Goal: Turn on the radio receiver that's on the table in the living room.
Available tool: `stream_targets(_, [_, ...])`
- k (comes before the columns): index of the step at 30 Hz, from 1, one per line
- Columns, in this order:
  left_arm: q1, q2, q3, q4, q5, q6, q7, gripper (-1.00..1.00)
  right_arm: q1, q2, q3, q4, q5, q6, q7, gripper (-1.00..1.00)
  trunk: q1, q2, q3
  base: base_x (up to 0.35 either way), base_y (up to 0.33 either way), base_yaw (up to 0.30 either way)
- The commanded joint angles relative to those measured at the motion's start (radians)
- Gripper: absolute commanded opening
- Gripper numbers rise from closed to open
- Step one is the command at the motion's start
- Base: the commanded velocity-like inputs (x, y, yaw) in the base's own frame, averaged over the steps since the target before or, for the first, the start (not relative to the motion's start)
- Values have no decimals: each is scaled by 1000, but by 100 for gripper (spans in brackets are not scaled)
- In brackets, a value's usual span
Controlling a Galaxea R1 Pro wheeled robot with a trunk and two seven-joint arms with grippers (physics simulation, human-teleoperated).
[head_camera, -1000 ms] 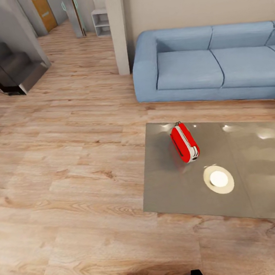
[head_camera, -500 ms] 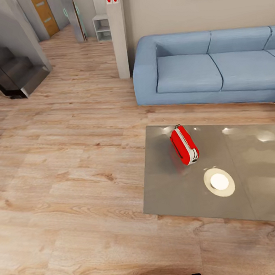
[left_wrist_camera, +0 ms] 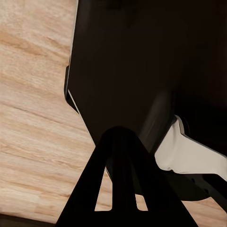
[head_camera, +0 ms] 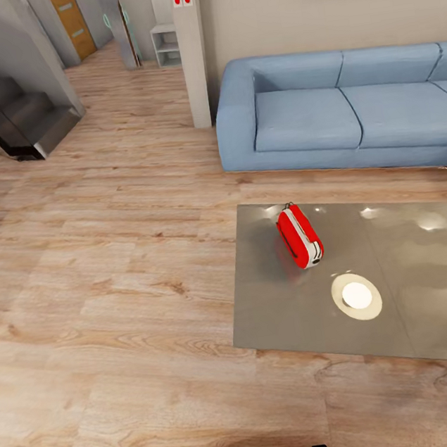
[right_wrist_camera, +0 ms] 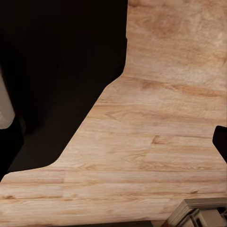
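Approaching radio receiver (head_camera: 299, 235), which stands on edge near left end of grey tabletop (head_camera: 278, 308), beside round white glare, blue sofa (head_camera: 336, 112) beyond. Hand state: both empty. Next, likely: drive closer, extend arm toward radio's switch.

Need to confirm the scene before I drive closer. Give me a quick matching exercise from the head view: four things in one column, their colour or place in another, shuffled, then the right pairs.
Things:
1. radio receiver
2. table
3. sofa
4. staircase

Descriptions:
A. light blue, against the wall beyond the table
B. red with white trim, standing on the table's far-left part
C. dark steps, far left of the room
D. glossy grey top, on the wooden floor ahead and right

Pairs: 1-B, 2-D, 3-A, 4-C
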Motion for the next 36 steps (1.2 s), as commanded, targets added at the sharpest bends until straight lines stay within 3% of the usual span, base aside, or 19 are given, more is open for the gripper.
stream_targets(1, [0,0,0,0,0,0,0,-100,0,0,0,0,0,1,0,100,0,0,0,0,0,0])
stream_targets(36, [0,0,0,0,0,0,0,-100,0,0,0,0,-1,-5,1,100,0,0,44,0,0,0])
